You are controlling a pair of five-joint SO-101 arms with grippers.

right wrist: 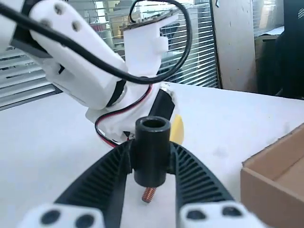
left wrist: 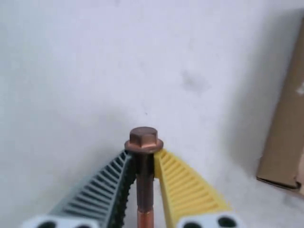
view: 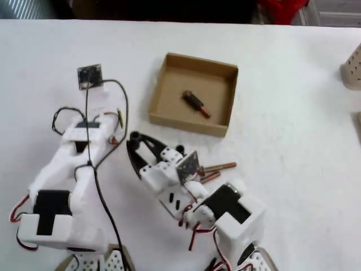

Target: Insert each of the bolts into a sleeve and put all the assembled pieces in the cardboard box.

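Standing upright between the right gripper's black fingers, a black sleeve is clamped tight with its open bore facing up. A copper threaded tip shows just beneath it, and whether that tip is inside the sleeve cannot be told. Close by, the left gripper is clenched on a copper bolt, whose hex head sits just past the grey and yellow fingertips. Both grippers hang near each other over the white table, just beside the cardboard box. One assembled piece lies inside the box. Two loose bolts lie on the table beside the right arm.
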